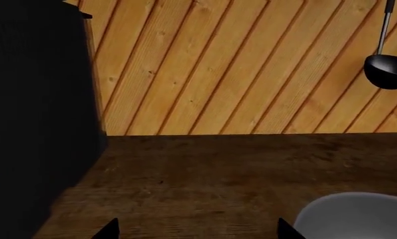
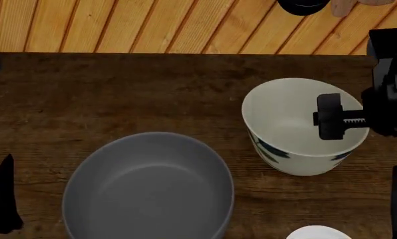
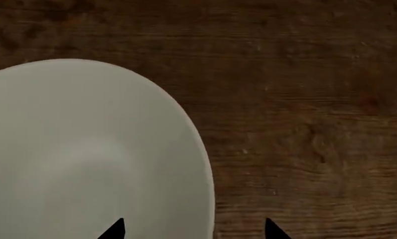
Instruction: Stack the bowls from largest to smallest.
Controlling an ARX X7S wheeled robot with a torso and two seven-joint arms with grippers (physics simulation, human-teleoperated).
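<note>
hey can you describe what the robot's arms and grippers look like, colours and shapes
Both look matte black. In the head view the right arm is a blocky black housing with a short bar ending in a flat, blocky black fingertip; no cables or markings show. The left arm is only a dark pointed sliver at the frame edge. In each wrist view, the left gripper and right gripper show as two thin, pointed black fingertips.

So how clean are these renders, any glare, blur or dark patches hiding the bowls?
Head view: sharp, even light, no glare; the grey bowl and cream bowl read clearly, the white bowl is cut off at the edge. Left wrist view: a black mass blanks one side. Right wrist view: the cream bowl looks washed out, soft shading only, wood grain crisp.
</note>
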